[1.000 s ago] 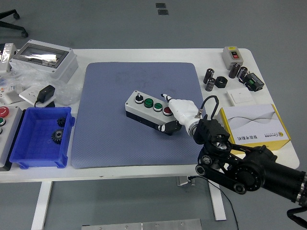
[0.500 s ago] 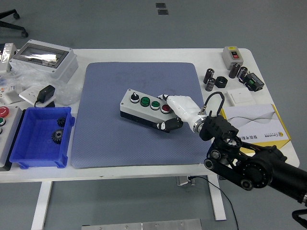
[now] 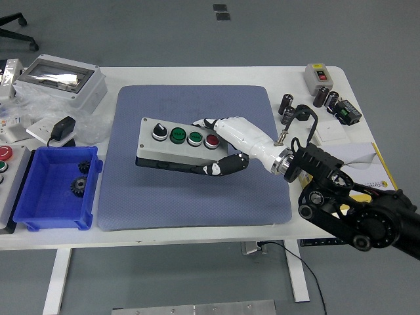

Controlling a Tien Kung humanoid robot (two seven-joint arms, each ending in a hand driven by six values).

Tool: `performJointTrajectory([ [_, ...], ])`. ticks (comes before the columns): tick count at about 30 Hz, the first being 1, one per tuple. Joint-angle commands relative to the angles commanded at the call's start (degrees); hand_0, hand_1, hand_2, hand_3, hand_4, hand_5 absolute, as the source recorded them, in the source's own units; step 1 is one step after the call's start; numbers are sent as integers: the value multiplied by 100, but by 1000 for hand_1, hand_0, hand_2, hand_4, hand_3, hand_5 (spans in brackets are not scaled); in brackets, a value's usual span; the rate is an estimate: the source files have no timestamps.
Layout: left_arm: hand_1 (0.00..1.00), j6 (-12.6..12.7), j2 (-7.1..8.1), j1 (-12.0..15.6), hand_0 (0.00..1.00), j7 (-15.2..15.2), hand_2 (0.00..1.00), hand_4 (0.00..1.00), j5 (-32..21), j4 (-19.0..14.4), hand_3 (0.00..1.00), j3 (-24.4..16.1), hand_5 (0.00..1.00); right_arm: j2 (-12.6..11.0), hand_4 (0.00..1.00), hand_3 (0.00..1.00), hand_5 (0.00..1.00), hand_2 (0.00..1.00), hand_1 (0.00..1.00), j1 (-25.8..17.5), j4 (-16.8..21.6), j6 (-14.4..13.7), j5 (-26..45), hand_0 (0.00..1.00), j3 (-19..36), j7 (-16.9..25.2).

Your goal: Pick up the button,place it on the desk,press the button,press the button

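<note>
Right hand [image 3: 226, 146] has its fingers [image 3: 223, 165] clamped on the button box [image 3: 174, 146], over the blue mat [image 3: 190, 190] mid-worktop [image 3: 216, 73]. The box's long axis runs left-right, face up: one black knob, two green buttons, one red. White worktop, grey floor.

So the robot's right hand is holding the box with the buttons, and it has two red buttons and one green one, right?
Not quite. The head view shows the right hand holding the button box over the blue mat, but the box has two green buttons and one red one, plus a black knob at its left end.
</note>
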Motion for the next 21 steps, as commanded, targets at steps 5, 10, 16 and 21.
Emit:
performJointTrajectory([
  [5, 557, 1, -17, -2, 672, 8, 509, 324, 4, 0, 563, 15, 26, 50, 2, 210, 2, 285, 314, -48, -283, 175, -476, 167, -97, -271],
  [10, 559, 0, -25, 8, 672, 37, 509, 329, 4, -12, 564, 25, 30, 289, 2, 202, 2, 305, 325, -171, -667, -13, -709, 199, -134, -434],
  [16, 560, 0, -36, 0, 672, 24, 509, 333, 16, -6, 564, 9, 36, 403, 2, 200, 2, 311, 346, -198, -836, -180, -751, 228, -195, -383],
  [21, 560, 5, -43, 0, 672, 41, 509, 337, -1, -14, 564, 17, 43, 419, 2, 204, 2, 308, 348, -130, -880, -205, -714, 226, -245, -303],
])
